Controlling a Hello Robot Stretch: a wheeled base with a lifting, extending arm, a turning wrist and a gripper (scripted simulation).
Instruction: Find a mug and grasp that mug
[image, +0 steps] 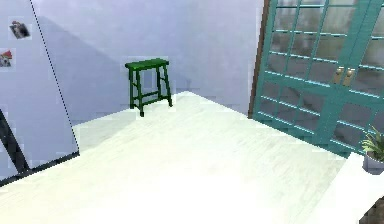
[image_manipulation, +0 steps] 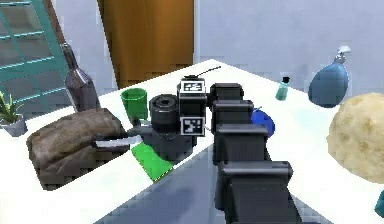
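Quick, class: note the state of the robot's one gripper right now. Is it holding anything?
Gripper: cannot tell whether it holds anything; a green mug and other things stand on the table at its far end.

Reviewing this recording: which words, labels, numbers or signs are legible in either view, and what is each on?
No text can be read.
Two white squares with black marks at the far end of the dark square arm bar: patterns, not letters.
Two small stuck-on pictures on the pale grey panel, forward view's left: too small to read.
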